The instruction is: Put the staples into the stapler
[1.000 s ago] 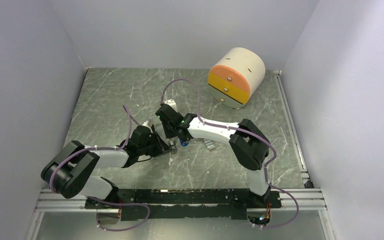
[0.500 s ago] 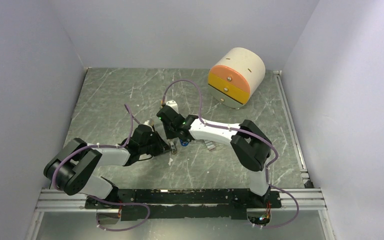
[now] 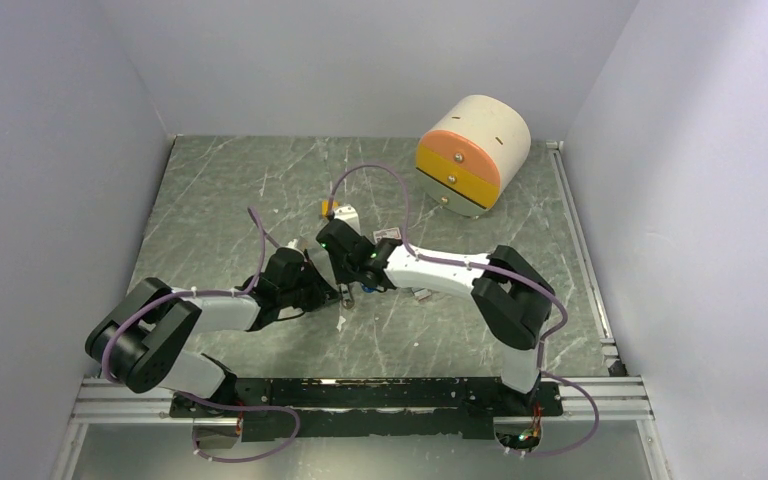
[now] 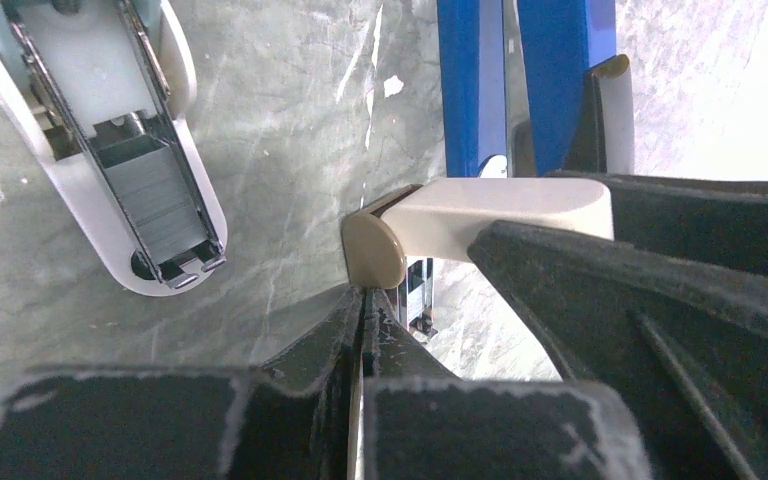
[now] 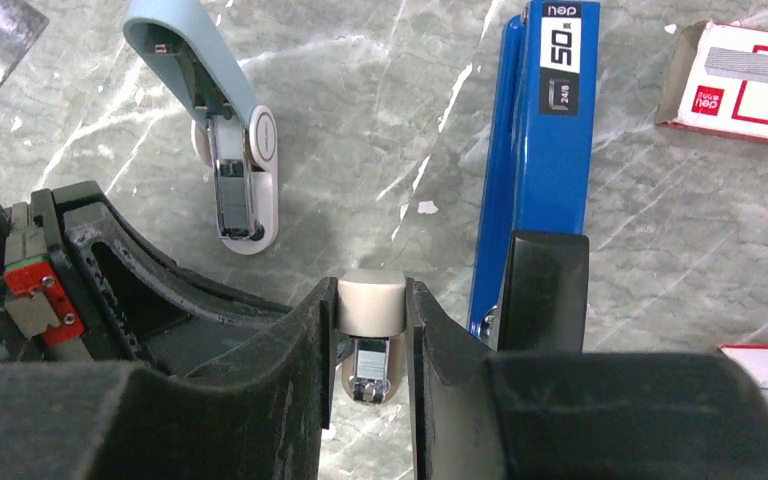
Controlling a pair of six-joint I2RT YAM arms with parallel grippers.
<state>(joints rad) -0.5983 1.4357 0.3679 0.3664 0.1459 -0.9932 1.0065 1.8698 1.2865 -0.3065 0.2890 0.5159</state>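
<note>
- The left arm (image 3: 210,315) is stretched low from the near left toward the middle of the table (image 3: 260,180). The right arm (image 3: 440,270) is bent at the elbow and reaches leftward, so that the two grippers meet tip to tip.
- The right gripper (image 5: 371,292) is clamped on the upper arm of the beige stapler (image 5: 370,312), one finger on each flank. A metal magazine is seen below it.
- The left gripper (image 4: 362,312) is seen with its fingers pressed together just beside the beige stapler's rounded end. Whether anything thin is pinched cannot be told.
- The staples (image 3: 422,294) are shown from above, lying on the table and partly hidden by the right forearm.
- The wrist views show the opened pale stapler (image 5: 230,160) with its tray filled, the blue stapler (image 5: 545,150) and the red-and-white box (image 5: 740,80).
</note>
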